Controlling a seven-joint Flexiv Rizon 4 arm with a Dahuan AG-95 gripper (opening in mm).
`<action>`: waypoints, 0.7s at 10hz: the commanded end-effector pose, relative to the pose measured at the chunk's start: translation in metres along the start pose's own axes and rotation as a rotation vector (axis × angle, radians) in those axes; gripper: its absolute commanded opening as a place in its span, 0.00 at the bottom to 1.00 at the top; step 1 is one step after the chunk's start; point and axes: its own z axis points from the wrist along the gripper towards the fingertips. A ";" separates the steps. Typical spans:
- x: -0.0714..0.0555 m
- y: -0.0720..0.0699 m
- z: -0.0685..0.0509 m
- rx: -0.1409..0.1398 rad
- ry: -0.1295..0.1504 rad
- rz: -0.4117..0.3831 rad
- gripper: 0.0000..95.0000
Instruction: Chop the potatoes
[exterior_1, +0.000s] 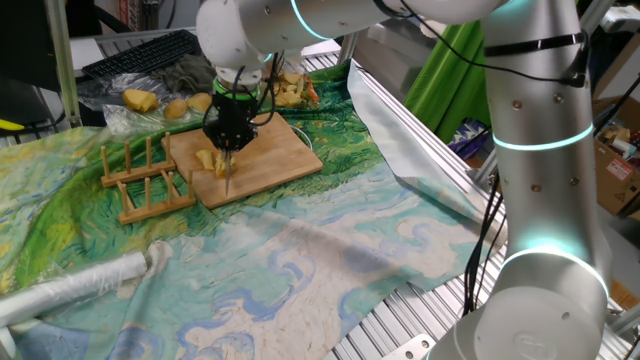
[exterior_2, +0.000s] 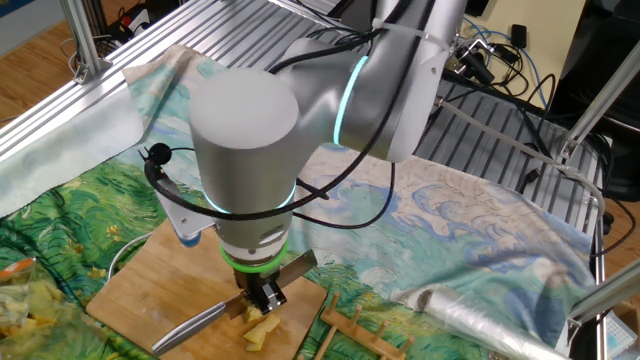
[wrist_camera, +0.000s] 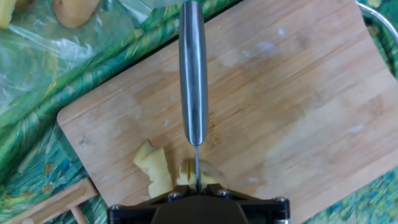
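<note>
Pale-yellow potatoes (wrist_camera: 155, 171) lie in a few small chunks near the front of the wooden board (wrist_camera: 298, 93). They also show as potato chunks (exterior_1: 210, 160) and potato chunks (exterior_2: 262, 325) in the two fixed views. My gripper (wrist_camera: 197, 190) hangs right over them, shut on a steel knife (wrist_camera: 193, 74). The thin blade stands on edge between two chunks, and its handle (exterior_2: 190, 325) sticks out sideways. In the fixed views the gripper (exterior_1: 228, 148) points straight down at the board (exterior_1: 270, 150). The gripper (exterior_2: 265, 300) hides part of the chunks.
A wooden rack (exterior_1: 140, 180) stands just beside the board. A plastic bag of whole potatoes (exterior_1: 140, 100) and a heap of peels (exterior_1: 290, 90) lie behind it. A foil roll (exterior_1: 80, 285) rests on the green-blue cloth, and a keyboard (exterior_1: 140, 55) sits at the back.
</note>
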 end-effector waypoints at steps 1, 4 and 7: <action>-0.015 0.001 0.017 -0.004 0.015 -0.052 0.00; -0.018 -0.001 0.016 0.017 0.012 -0.143 0.00; -0.017 -0.003 0.010 0.006 0.017 -0.181 0.00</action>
